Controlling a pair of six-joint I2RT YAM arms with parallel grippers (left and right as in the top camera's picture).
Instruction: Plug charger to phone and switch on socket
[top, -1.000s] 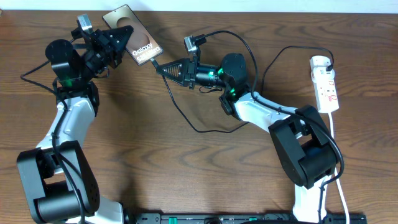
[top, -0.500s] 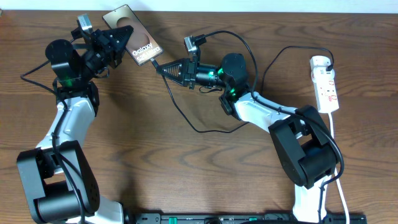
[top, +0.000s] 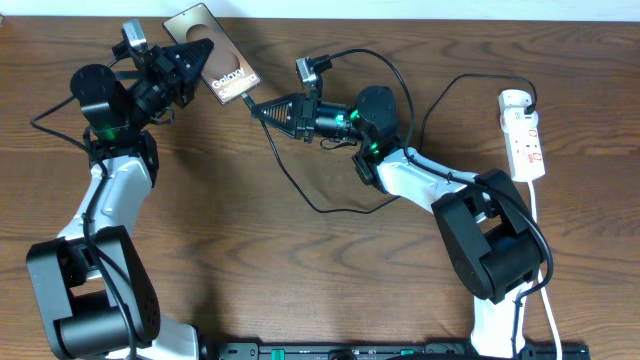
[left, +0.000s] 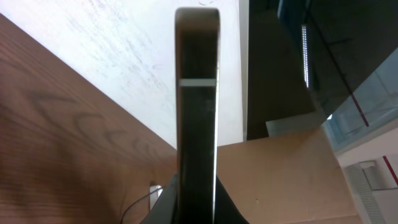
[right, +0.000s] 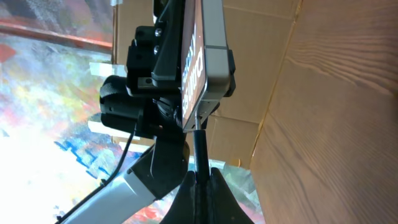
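1. Overhead view: the phone (top: 228, 75), pinched in the left claw (top: 192, 55) at the bench's (top: 300, 280) far-left side, points its long axis toward the right claw (top: 256, 107).
2. That claw, pinching the charger (right: 199, 146) tip, sits just beside the phone's lower end.

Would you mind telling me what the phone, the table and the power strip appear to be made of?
The phone looks like bronze-brown metal or glass with a satin finish, judging by its soft sheen and printed white lettering. The table seems to be wood or veneer, as it shows dark grain lines. The power strip is probably smooth white moulded plastic.
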